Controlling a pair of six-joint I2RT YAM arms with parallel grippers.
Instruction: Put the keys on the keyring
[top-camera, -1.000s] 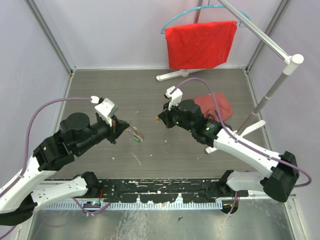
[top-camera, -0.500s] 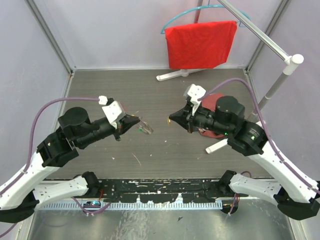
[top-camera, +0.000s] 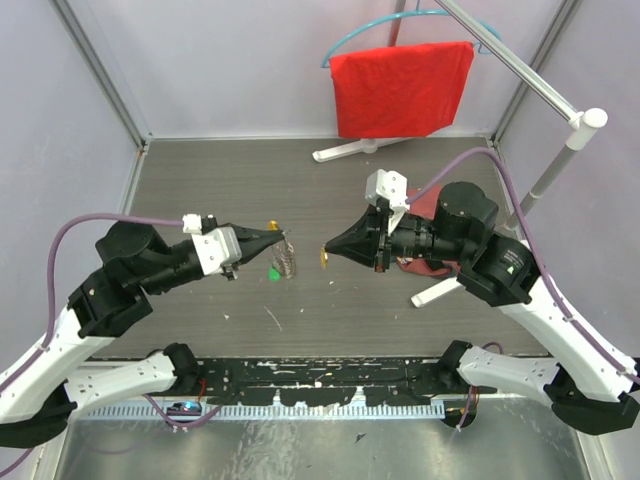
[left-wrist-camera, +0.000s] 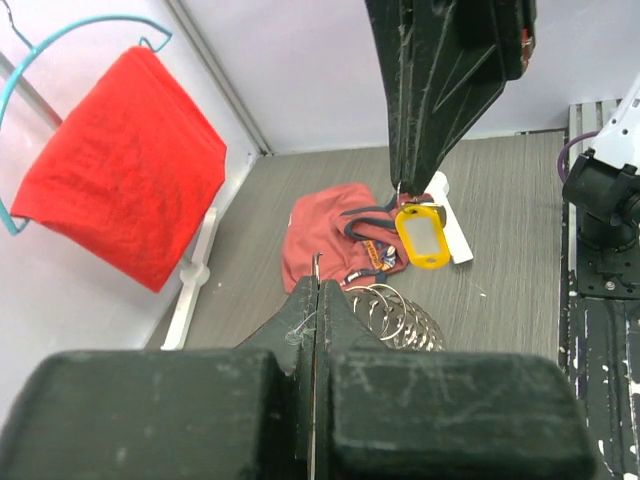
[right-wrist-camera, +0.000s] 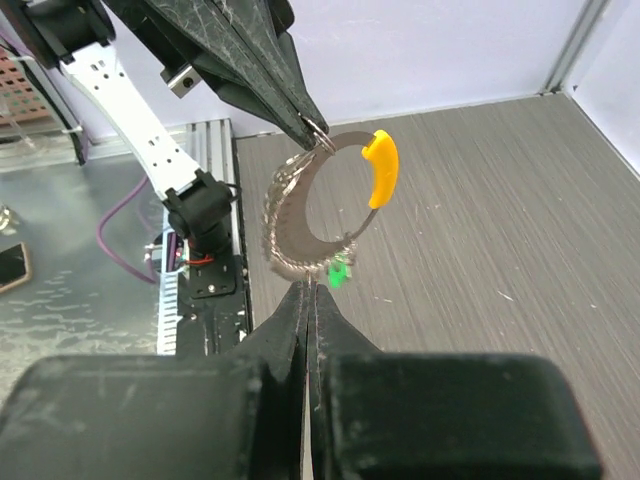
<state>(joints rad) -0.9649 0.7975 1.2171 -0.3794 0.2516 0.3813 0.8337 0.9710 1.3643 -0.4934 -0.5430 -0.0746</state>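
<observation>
Grey metal keyring (right-wrist-camera: 283, 225) pinched in my left gripper (right-wrist-camera: 312, 125): one key on, one to go.
I have that gripper clamped on the top of the loop, right beside its yellow curved section (right-wrist-camera: 381, 165), and the ring hangs in the air between both arms. The green key (right-wrist-camera: 340, 272) dangles at the loop's lower edge and looks threaded already, so I judge that half done. My right gripper (left-wrist-camera: 402, 188) is squeezed tight on the gold-orange key (left-wrist-camera: 422, 237), which hangs from its tip near the ring but apart from it. What is left: find the loop's opening, which I cannot make out here, and slide this second key on.
</observation>
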